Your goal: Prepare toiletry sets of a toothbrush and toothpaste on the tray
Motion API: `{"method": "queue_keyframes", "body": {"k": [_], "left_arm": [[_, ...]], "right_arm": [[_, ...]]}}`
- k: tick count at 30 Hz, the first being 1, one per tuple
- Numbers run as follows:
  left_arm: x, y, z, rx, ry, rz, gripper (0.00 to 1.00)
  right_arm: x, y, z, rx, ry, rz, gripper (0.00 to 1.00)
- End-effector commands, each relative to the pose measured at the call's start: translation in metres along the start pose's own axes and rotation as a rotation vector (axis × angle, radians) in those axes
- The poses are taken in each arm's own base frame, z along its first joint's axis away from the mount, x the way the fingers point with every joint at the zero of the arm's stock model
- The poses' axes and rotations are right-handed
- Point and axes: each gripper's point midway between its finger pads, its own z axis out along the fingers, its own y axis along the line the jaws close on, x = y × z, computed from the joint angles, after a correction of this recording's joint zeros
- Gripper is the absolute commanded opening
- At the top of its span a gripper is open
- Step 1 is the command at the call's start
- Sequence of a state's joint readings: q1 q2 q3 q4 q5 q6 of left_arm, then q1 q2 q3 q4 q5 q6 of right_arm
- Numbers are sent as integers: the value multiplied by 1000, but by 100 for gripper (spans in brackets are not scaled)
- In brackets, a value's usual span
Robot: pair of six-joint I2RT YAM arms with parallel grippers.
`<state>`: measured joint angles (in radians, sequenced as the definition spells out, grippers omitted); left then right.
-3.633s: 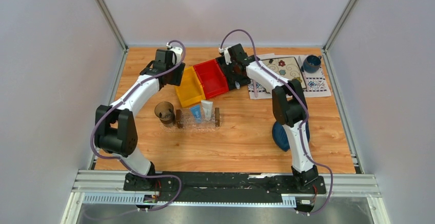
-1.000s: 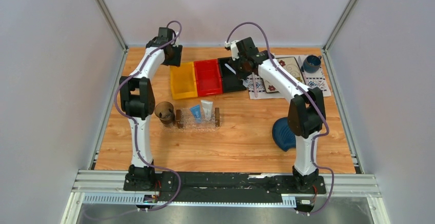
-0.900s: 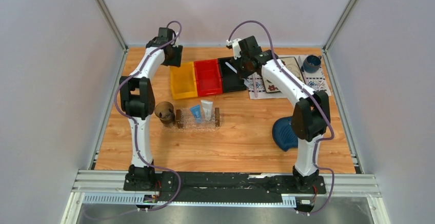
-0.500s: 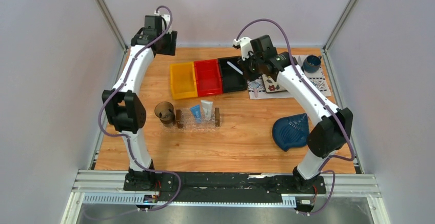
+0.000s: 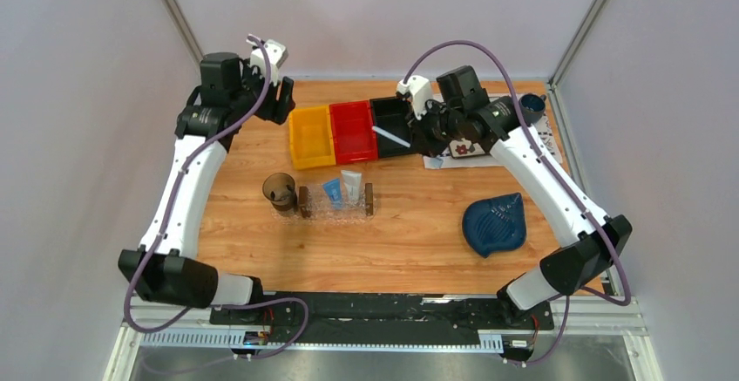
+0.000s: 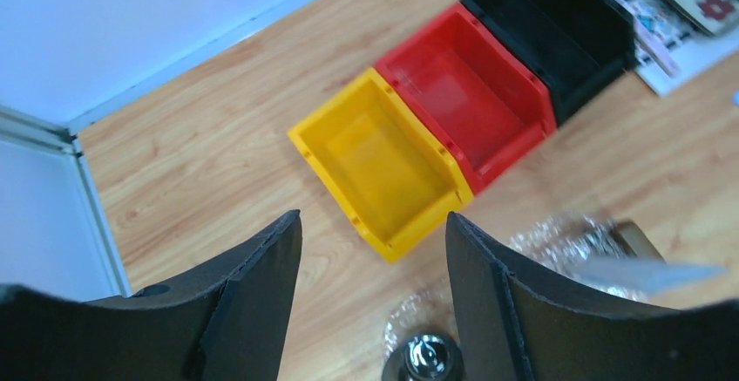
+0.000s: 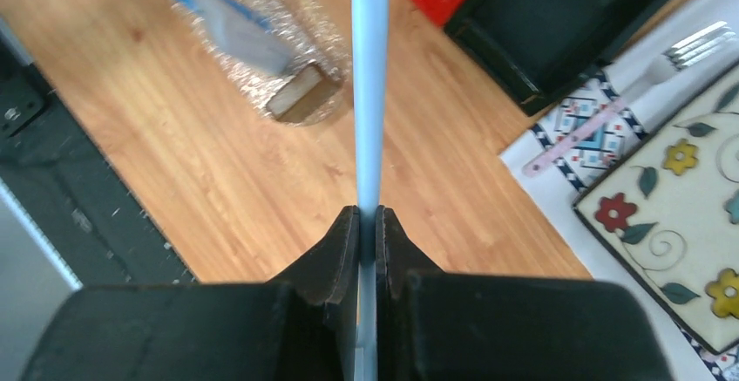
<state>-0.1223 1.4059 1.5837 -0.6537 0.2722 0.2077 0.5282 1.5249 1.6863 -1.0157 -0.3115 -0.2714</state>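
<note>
My right gripper [image 5: 424, 133] [image 7: 369, 215] is shut on the pale blue toothbrush [image 5: 391, 136] [image 7: 369, 85], held in the air over the black bin [image 5: 394, 125], handle sticking out to the left. The clear tray [image 5: 336, 207] with brown end blocks sits at the middle of the table. The bright blue tube [image 5: 332, 191] and the white-grey tube [image 5: 351, 186] lie in it side by side. The tray also shows in the right wrist view [image 7: 288, 67], beyond the toothbrush. My left gripper [image 5: 281, 100] [image 6: 373, 233] is open and empty, raised at the far left above the yellow bin [image 5: 315, 137].
Yellow, red [image 5: 354, 130] and black bins stand in a row at the back. A brown cup [image 5: 280, 192] stands left of the tray. A dark blue leaf dish [image 5: 495, 224] lies at the right. A floral plate [image 7: 688, 224], a pink-handled fork [image 7: 610, 111] and a blue mug [image 5: 528, 105] sit on a mat at back right.
My right gripper lifted the toothbrush out of the black bin and swung it up and rightward. My left arm rose.
</note>
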Motion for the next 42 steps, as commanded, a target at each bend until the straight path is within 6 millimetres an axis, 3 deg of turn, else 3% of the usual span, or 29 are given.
{"method": "queue_keyframes", "body": {"k": [1,8,13,17,21,34,42], "left_arm": [[-23,-41,-46,143,-191,179,69],[-12,-120,-110,357,-310,437,73],[1,-151,-138,456,-315,533,74],[20,-165,-141,518,-275,602,74],[33,-177,-137,550,-256,664,74],[63,-206,-96,613,-139,846,75],[78,-211,-73,608,-56,893,72]], "right_arm": [[-11,45,-24,-128,-44,-99,0],[-5,91,-22,-279,-11,-146,0],[-1,111,-17,-337,14,-180,0],[-3,123,-19,-389,16,-192,0],[-3,131,-18,-422,25,-204,0],[-10,144,-18,-497,38,-203,0],[-12,146,-16,-505,27,-197,0]]}}
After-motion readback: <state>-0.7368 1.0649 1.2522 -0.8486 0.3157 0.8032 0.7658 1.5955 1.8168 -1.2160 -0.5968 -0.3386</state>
